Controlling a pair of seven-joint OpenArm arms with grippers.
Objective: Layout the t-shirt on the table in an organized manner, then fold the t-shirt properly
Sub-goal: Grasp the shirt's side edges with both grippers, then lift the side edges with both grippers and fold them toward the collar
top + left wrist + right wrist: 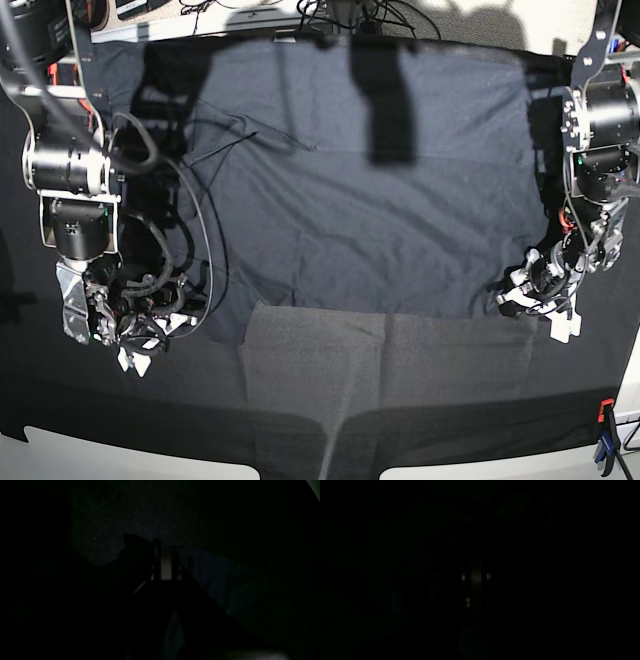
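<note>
The dark navy t-shirt [350, 200] lies spread flat over the black table [400, 380], its hem towards the front. My left gripper [512, 298] sits at the shirt's lower right corner in the base view. In the very dark left wrist view the left gripper [165, 548] is shut, with bluish t-shirt [212, 575] fabric rising to it like a tent. My right gripper [135, 355] is low at the shirt's lower left edge, jaws together. The right wrist view is almost black, so any fabric between its fingers is hidden.
Black cables [190, 230] loop off the arm on the base view's left and hang over the shirt's left side. A blue and orange clamp [605, 440] stands at the front right corner. The table's white front edge [100, 445] runs along the bottom.
</note>
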